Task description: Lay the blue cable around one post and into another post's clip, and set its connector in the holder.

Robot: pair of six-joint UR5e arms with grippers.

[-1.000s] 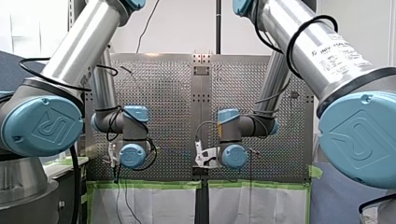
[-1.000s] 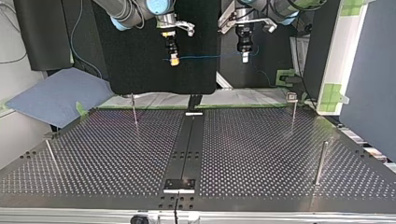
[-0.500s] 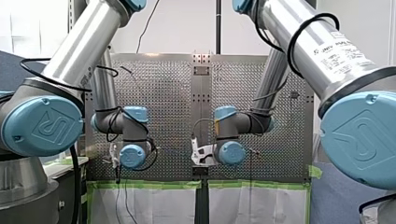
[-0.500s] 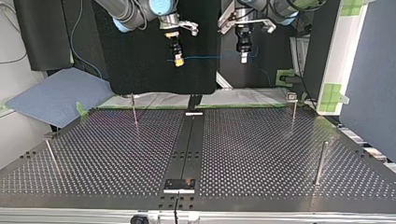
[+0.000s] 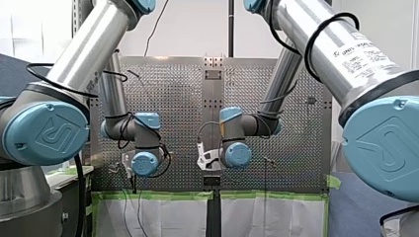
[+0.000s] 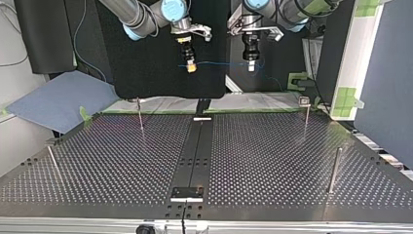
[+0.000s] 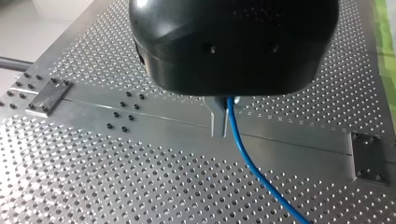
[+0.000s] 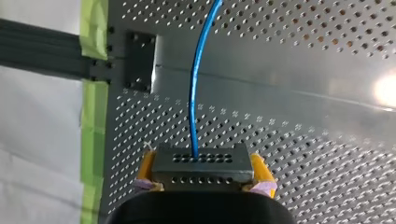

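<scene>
Blue cable (image 6: 219, 62) is strung up above the worktop (image 6: 122, 161). My right claw (image 6: 192, 68) pinches its connector (image 8: 201, 163) in yellow pads, and my left claw (image 6: 251, 67) is clamped on the bare strand. Looks light, floppy and probably slippery, so I'd trust the rigid connector.

Perforated table (image 6: 272, 161); dark strip (image 6: 196, 151) down centre of top view. Four upright posts (image 6: 140, 113): two left, two right.

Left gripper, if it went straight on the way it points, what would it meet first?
Probably the table's plain centre strip, seen just past my left gripper, which is shut on the blue cable; nothing shows between.
</scene>
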